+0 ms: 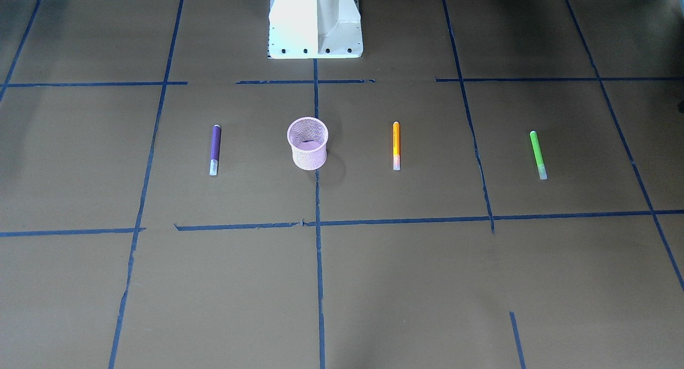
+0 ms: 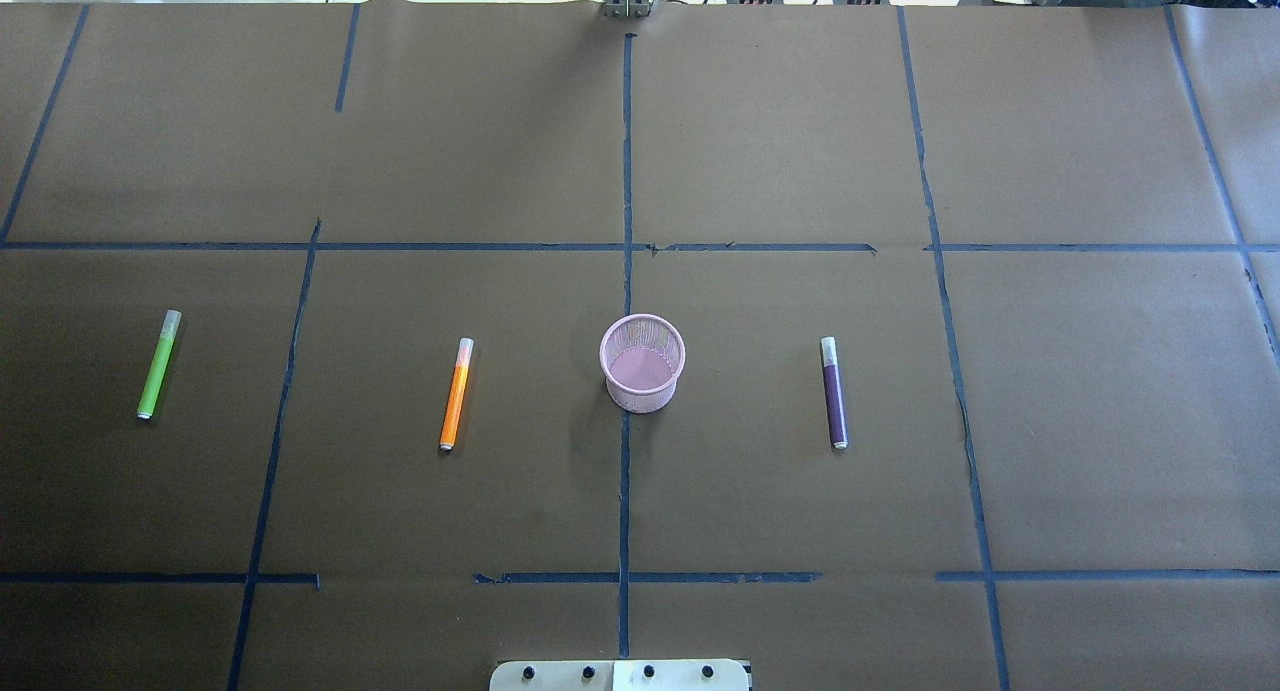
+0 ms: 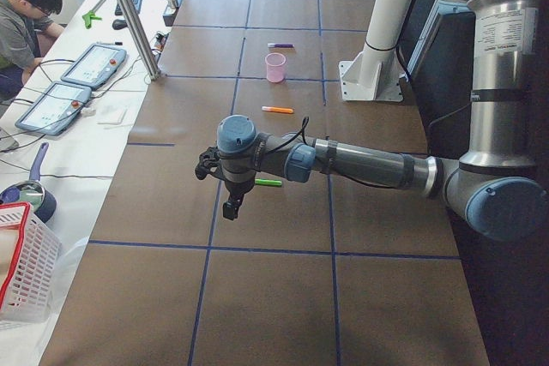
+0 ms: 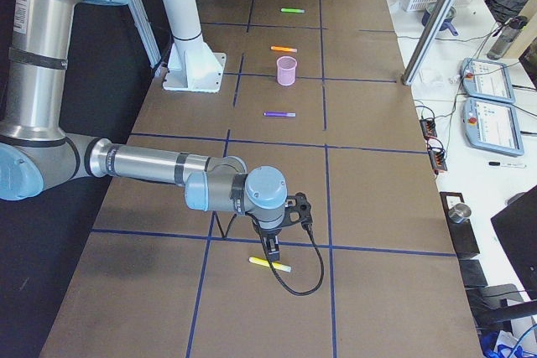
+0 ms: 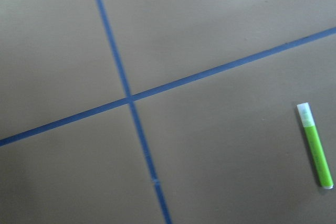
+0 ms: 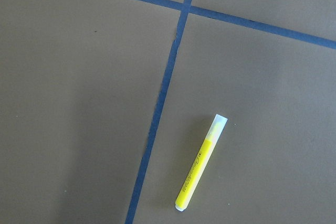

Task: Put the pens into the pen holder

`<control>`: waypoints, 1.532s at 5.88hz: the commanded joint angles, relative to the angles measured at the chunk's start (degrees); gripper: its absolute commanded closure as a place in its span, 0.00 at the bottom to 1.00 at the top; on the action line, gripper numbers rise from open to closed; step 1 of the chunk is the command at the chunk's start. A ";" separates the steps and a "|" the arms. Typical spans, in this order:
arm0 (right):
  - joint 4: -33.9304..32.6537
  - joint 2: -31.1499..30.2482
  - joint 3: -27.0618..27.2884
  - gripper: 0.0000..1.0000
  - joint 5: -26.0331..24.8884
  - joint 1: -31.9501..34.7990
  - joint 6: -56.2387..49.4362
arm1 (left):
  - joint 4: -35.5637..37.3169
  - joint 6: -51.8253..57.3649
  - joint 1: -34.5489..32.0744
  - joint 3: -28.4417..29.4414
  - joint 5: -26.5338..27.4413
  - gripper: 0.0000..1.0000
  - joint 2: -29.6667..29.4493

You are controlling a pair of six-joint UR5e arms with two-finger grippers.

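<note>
The pink mesh pen holder (image 2: 642,363) stands upright at the table's middle and looks empty; it also shows in the front view (image 1: 308,143). A purple pen (image 2: 834,391), an orange pen (image 2: 456,392) and a green pen (image 2: 158,364) lie flat in a row with it. A yellow pen (image 4: 270,265) lies far out on the robot's right and also shows in the right wrist view (image 6: 201,162). My left gripper (image 3: 225,203) hovers beside the green pen (image 3: 268,183). My right gripper (image 4: 271,245) hovers high above the yellow pen. I cannot tell whether either is open.
The white robot pedestal (image 1: 315,22) stands at the table's robot side. Blue tape lines (image 2: 626,241) grid the brown table. An operator (image 3: 21,19), teach pendants (image 3: 94,64) and a red-rimmed basket (image 3: 21,272) are beside the table.
</note>
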 commanded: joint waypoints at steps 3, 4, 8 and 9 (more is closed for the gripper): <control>-0.07 0.00 -0.06 0.00 0.20 0.00 0.00 | -18.78 -36.19 22.06 4.16 9.69 0.00 -1.37; -0.07 0.00 -0.06 0.00 0.20 0.00 0.00 | -18.79 -39.28 25.70 5.82 10.86 0.00 -3.73; -0.07 0.00 -0.23 0.00 0.20 0.00 -0.09 | -18.88 -38.87 29.16 11.55 11.14 0.00 -8.85; -0.15 -0.09 -0.23 0.00 0.20 0.00 -0.09 | -18.79 -38.79 29.77 11.90 11.23 0.00 -8.77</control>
